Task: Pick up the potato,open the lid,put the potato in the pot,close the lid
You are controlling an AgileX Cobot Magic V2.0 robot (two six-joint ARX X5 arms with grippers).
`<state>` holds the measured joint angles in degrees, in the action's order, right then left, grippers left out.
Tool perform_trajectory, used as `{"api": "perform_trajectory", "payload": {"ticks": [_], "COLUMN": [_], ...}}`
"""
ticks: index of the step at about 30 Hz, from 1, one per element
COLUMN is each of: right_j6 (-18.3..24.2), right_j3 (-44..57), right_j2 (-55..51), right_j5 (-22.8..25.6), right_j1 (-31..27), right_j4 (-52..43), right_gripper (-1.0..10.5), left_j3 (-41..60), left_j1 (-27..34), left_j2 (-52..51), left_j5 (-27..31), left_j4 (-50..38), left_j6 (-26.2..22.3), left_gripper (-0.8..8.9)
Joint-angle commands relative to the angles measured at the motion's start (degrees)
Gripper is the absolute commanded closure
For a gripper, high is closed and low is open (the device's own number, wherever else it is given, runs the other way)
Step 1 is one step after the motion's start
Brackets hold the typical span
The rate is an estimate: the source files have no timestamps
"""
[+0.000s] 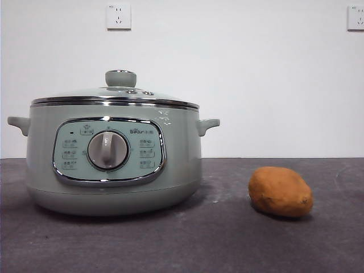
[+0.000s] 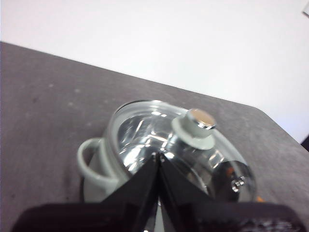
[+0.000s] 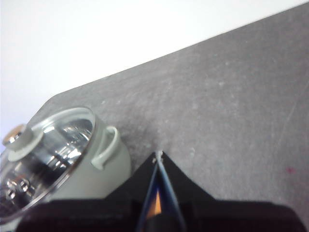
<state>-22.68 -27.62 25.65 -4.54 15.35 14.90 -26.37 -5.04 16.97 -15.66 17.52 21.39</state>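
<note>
The pot (image 1: 114, 165) stands left on the dark table (image 1: 227, 239), the lid (image 1: 116, 95) seated on its rim. The potato (image 1: 280, 191) lies apart to its right, bare tabletop all around. Only the wrist views show the left gripper (image 2: 158, 155) above the lid and the right gripper (image 3: 159, 154) above the potato, both pinched together, holding nothing.

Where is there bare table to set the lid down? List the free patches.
Bare table runs along the front, before the pot and the potato. A narrower free strip lies between pot and potato. The lid sits on the pot. Beyond the potato, the table shows bare to the picture's edge.
</note>
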Motion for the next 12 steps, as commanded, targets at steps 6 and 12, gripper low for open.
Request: {"api": "perform_trajectory", "payload": {"ticks": [6,12], "right_j6": [7.41,13.53], "right_j3": [-13.35,-21.86], "right_j2": [12.57,21.03], "right_j5": [-0.87,-10.80], "right_j1": [0.02,0.02], "right_j4": [10.05,21.33], "right_gripper": [9.5,9.5], "left_j3": [-10.60,-17.55], "left_j1": [0.13,0.13], "left_j2": [12.22,21.20], "left_j5": [-7.28,-13.22], "left_j4": [5.51,12.79], "left_j6": [-4.66,-9.77], "left_gripper": [8.21,8.18]}}
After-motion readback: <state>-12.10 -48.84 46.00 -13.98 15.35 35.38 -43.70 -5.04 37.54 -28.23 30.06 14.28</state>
